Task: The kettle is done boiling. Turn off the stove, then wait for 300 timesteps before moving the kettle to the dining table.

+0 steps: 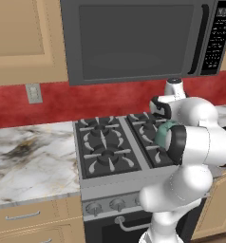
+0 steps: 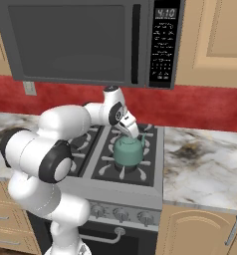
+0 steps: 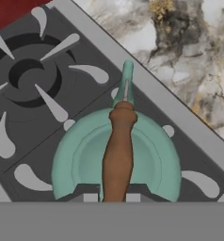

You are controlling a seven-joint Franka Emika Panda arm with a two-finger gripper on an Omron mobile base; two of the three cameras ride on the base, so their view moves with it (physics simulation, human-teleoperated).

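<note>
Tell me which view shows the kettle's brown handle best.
The hand view: it looks straight down on the kettle, and the handle runs unobstructed across the lid toward the spout. The right base view shows the kettle's body on the stove, its top under the hand. The left base view gives a teal sliver behind the arm.

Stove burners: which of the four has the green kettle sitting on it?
The front right burner of the stainless steel stove, the one nearest the marble counter. The small teal-green kettle sits on its grate, under the gripper; the other three grates are bare.
</note>
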